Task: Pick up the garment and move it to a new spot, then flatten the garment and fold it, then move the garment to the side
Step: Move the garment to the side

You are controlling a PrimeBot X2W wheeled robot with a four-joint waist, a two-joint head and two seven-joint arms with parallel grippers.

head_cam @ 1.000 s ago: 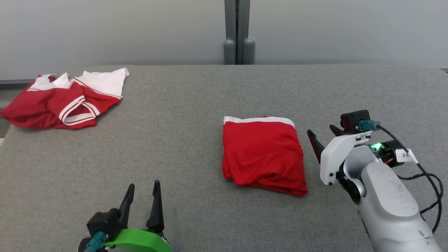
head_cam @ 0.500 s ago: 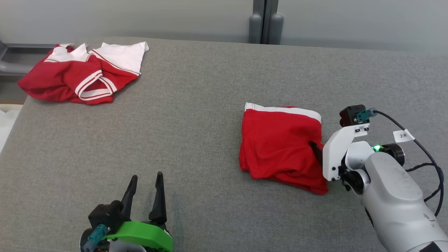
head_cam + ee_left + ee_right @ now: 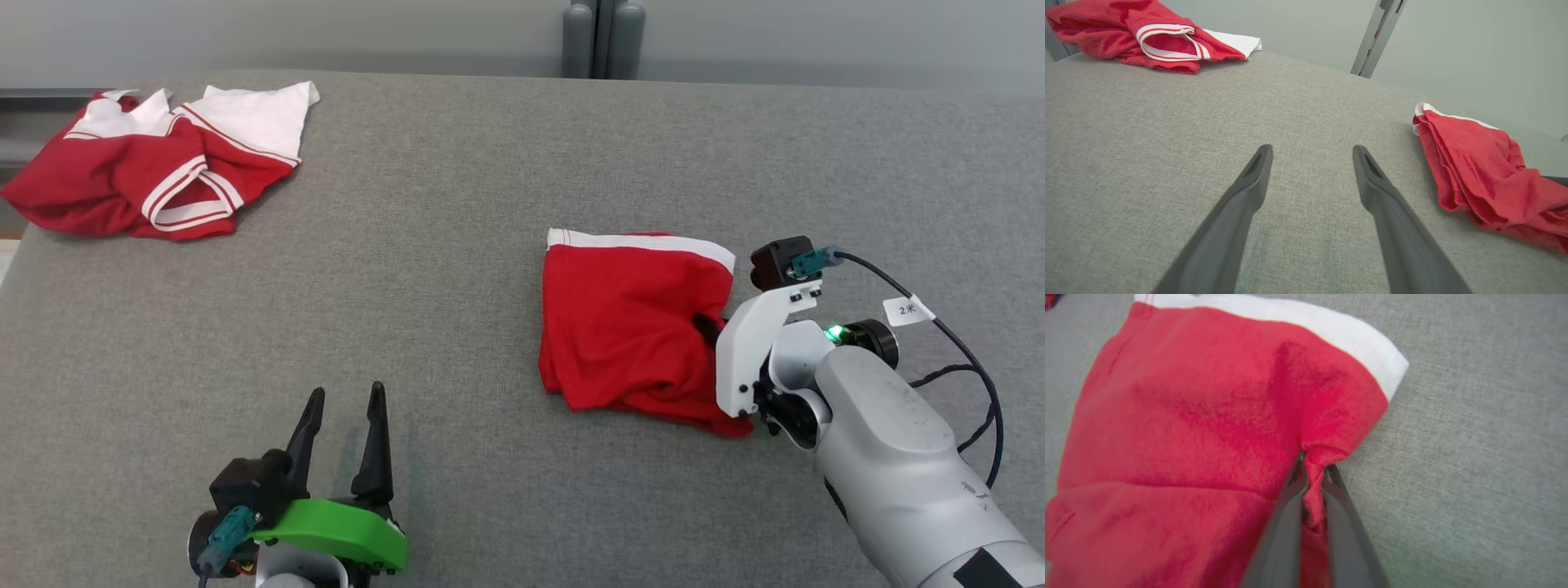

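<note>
The folded red garment [image 3: 629, 327], with a white band along its far edge, lies right of centre on the grey padded table [image 3: 457, 245]. The right gripper [image 3: 1315, 464] has its fingers pressed together on a pinched fold at the garment's right edge. The left gripper [image 3: 347, 392] sits at the near left with fingers spread apart above bare surface. A crumpled red-and-white garment [image 3: 155, 171] lies well apart at the far left corner.

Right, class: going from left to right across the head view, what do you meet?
First the crumpled red-and-white garment → left hand → folded red garment → right forearm.
</note>
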